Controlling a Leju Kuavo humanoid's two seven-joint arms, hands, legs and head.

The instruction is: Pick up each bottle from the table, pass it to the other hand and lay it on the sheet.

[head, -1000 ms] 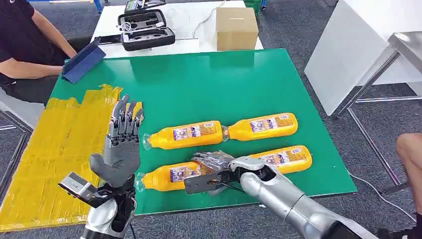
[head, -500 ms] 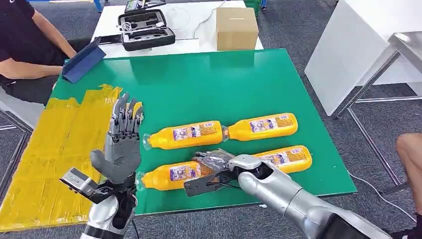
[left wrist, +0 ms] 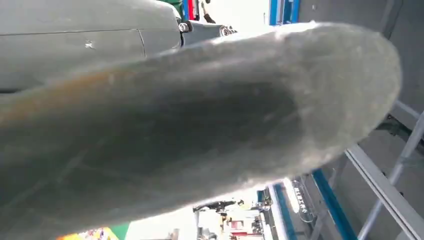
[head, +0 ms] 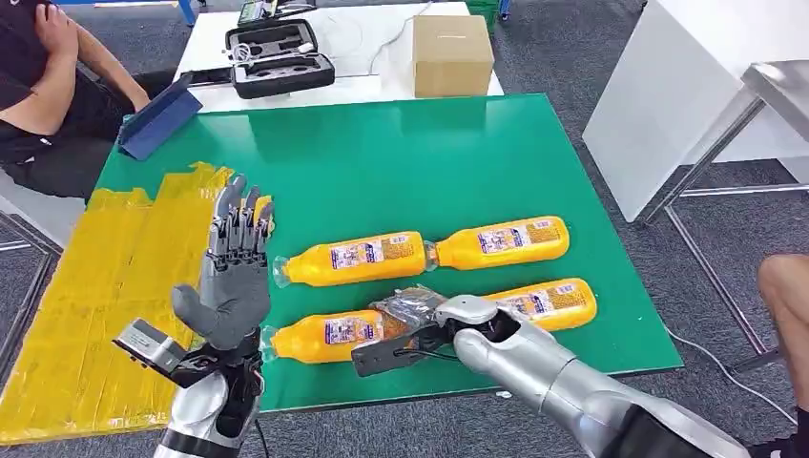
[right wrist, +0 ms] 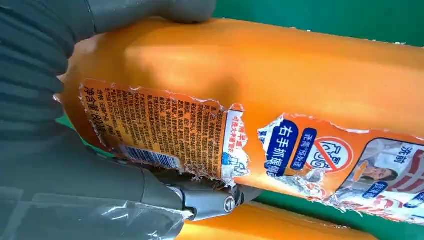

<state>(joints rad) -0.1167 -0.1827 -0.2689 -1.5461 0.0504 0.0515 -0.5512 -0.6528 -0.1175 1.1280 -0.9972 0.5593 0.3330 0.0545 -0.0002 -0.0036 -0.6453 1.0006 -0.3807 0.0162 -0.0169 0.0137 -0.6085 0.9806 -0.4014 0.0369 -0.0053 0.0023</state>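
Observation:
Four orange bottles lie on their sides on the green table (head: 401, 162). My right hand (head: 412, 315) grips the near-left bottle (head: 320, 337) at its base end; it rests on the table. In the right wrist view that bottle (right wrist: 280, 75) has a torn label, with my thumb on one side and fingers (right wrist: 210, 197) on the other. The other bottles lie at back left (head: 355, 260), back right (head: 503, 240) and near right (head: 558, 302). My left hand (head: 234, 277) is raised with fingers spread and holds nothing, just left of the bottles, and appears as a grey blur (left wrist: 200, 125) in its wrist view. The yellow sheet (head: 95, 286) covers the table's left side.
A person (head: 48, 86) sits at the far left beside a blue tablet case (head: 157, 119). Behind the green table a white table carries a black case (head: 279, 57) and a cardboard box (head: 452, 52). A white cabinet (head: 687, 86) stands to the right.
My right hand has closed on the near-left bottle, which has barely shifted. My left hand has drifted slightly. The person at far left has raised an arm.

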